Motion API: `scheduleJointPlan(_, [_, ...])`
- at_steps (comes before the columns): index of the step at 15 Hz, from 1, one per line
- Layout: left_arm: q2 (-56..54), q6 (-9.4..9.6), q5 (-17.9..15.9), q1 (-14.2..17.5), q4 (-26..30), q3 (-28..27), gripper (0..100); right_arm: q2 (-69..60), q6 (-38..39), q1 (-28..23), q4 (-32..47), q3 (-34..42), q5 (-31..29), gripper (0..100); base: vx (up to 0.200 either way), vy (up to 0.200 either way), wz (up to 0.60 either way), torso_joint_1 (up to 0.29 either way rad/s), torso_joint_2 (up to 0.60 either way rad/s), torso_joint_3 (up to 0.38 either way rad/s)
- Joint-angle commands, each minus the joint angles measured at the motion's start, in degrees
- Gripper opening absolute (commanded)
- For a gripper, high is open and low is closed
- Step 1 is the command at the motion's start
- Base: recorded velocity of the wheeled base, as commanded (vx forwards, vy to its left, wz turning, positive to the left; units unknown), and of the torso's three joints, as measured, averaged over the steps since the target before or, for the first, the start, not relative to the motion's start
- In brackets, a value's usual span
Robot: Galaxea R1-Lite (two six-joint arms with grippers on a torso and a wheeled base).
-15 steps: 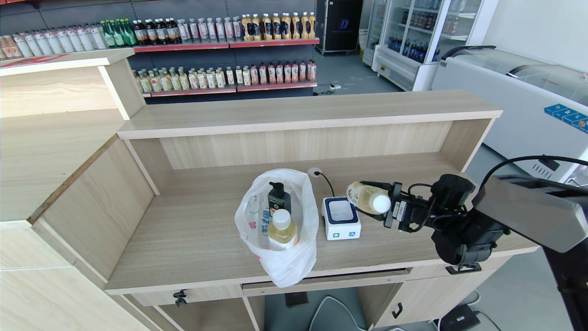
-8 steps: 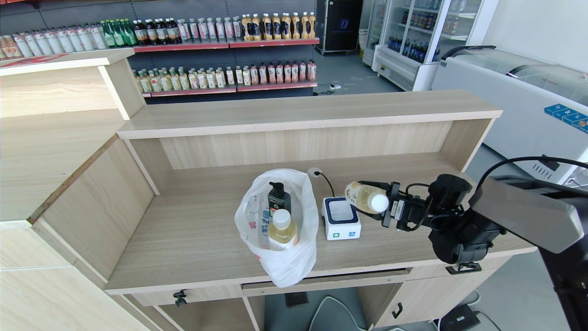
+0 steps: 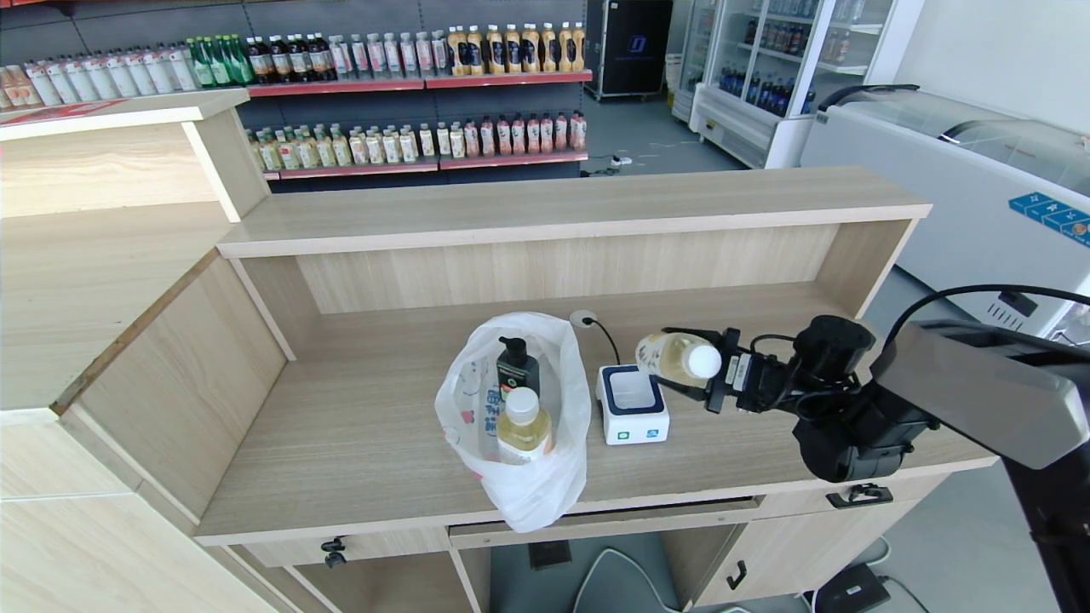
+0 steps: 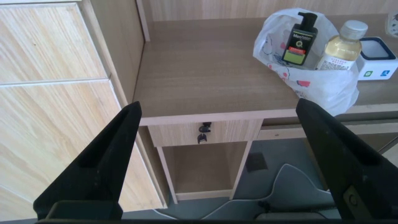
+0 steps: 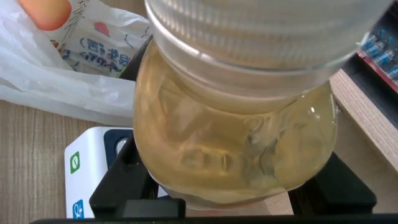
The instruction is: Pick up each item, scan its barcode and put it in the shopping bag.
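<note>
In the head view, right of centre, the right gripper [image 3: 666,358] has its fingers clenched on a bottle [image 3: 681,358], held sideways just above the scanner [image 3: 632,403]. A tilt could slip it, or it could clip the scanner. The bag [image 3: 532,489], left of the scanner, is part full, so its mouth is tight. Open worktop [image 3: 358,426] lies lower left. The left gripper [image 4: 217,155], fingers spread, is well apart.

The right arm is stretched in from the near right, wrist level. The black right gripper [image 3: 677,359] points left, clamped on a clear plastic bottle of pale yellow drink [image 3: 662,352] held sideways. At the near left, the left gripper [image 4: 217,106] has its black fingers [image 4: 99,162] spread wide.
</note>
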Motion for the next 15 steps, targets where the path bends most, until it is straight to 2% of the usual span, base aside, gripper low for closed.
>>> scheduleJointPlan(1, [-0.02,0.0,0.0,0.0,0.02,0.0,100,-5.42,4.23,-1.61,0.17,0.75,-0.3,0,0.0,0.0,0.0,0.0,0.0,0.0])
scheduleJointPlan(3, [-0.02,0.0,0.0,0.0,0.02,0.0,100,-9.99,10.21,-3.2,1.13,1.54,-2.41,0,0.0,0.0,0.0,0.0,0.0,0.0])
scheduleJointPlan(4, [-0.02,0.0,0.0,0.0,0.02,0.0,100,-15.08,16.54,-4.51,4.82,3.03,-8.39,0,0.0,0.0,0.0,0.0,0.0,0.0])
scheduleJointPlan(7, [-0.02,0.0,0.0,0.0,0.02,0.0,100,-24.4,29.55,-5.13,16.69,4.44,-33.97,0,0.0,0.0,0.0,0.0,0.0,0.0])
scheduleJointPlan(9, [-0.02,0.0,0.0,0.0,0.02,0.0,100,-27.65,30.25,-5.13,22.23,9.1,-48.91,0,0.0,0.0,0.0,0.0,0.0,0.0])
scheduleJointPlan(10, [-0.02,0.0,0.0,0.0,0.02,0.0,100,-28.27,29.9,-5.13,21.26,11.91,-54.97,0,0.0,0.0,0.0,0.0,0.0,0.0])
scheduleJointPlan(12, [-0.02,0.0,0.0,0.0,0.02,0.0,100,-29.23,29.37,-4.07,21.17,12.61,-68.07,0,0.0,0.0,0.0,0.0,0.0,0.0])
scheduleJointPlan(13, [-0.02,0.0,0.0,0.0,0.02,0.0,100,-29.67,27.79,-3.2,20.91,12.7,-71.14,0,0.0,0.0,0.0,0.0,0.0,0.0])
scheduleJointPlan(15, [-0.02,0.0,0.0,0.0,0.02,0.0,100,-30.38,24.45,-3.11,20.73,12.88,-71.32,0,0.0,0.0,0.0,0.0,0.0,0.0])
